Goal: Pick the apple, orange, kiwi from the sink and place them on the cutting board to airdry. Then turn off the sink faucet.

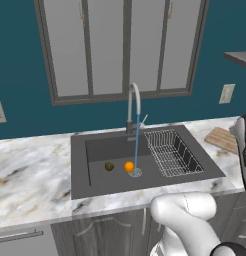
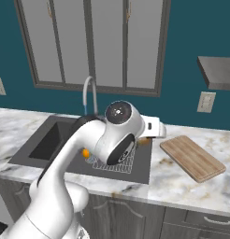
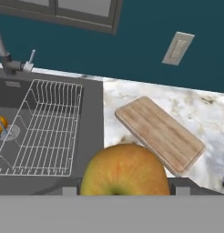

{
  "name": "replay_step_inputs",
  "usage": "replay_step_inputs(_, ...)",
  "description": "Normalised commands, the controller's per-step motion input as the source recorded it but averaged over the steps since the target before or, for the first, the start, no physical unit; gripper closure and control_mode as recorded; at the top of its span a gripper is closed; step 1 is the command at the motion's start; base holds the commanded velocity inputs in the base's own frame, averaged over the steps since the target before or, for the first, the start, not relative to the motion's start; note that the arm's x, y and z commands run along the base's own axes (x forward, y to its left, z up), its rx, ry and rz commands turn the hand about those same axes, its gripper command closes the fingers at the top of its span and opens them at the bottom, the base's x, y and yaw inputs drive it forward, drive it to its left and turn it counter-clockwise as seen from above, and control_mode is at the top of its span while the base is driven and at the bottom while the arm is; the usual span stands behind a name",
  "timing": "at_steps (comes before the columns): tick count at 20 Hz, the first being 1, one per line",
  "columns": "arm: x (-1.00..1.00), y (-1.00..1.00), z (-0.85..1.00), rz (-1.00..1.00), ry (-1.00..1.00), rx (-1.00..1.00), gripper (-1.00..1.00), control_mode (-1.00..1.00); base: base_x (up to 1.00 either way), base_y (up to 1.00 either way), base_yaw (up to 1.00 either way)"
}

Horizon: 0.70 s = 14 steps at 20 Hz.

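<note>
1. The tool [image 3: 119, 193] is clenched on the apple [image 3: 124, 170]. In the hand view the yellow-green fruit with its reddish blush sits between the fingertips, close to the camera, above the front rim of the sink [image 3: 93, 136] and the marbled bench [image 3: 132, 98].
2. In the right base view the white arm [image 2: 89, 154] crosses in front of the basin, and the hand reaches toward the basin's right edge.
3. The cutting board [image 3: 159, 133] lies flat on the bench just right of the sink, bare, set at an angle to the bench edge.
4. The wire dish rack [image 1: 171, 152] occupies the right end of the basin.
5. The orange [image 1: 129, 166] rests on the basin floor beside the round drain [image 1: 136, 172]; the kiwi [image 1: 109, 166] lies near it, to its left, apart from it.
6. The sink faucet [image 1: 133, 107] stands at the back rim; a thin blue stream of water [image 1: 136, 145] falls from the spout to the drain.
7. Behind the bench stand a grey-framed window [image 1: 122, 47] and a wall outlet [image 3: 177, 48] on the teal wall.
</note>
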Motion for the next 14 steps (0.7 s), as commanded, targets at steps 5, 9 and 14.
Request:
replay_step_inputs(5,0.52,-0.27,-0.14,0.00,0.03,0.00,1.00,-1.00,0.00,0.00,0.00)
replay_step_inputs(9,0.45,-0.27,-0.25,0.00,0.01,0.00,1.00,-1.00,0.00,0.00,0.00)
replay_step_inputs(14,0.45,-0.28,-0.36,0.01,0.00,0.00,1.00,-1.00,0.00,0.00,0.00)
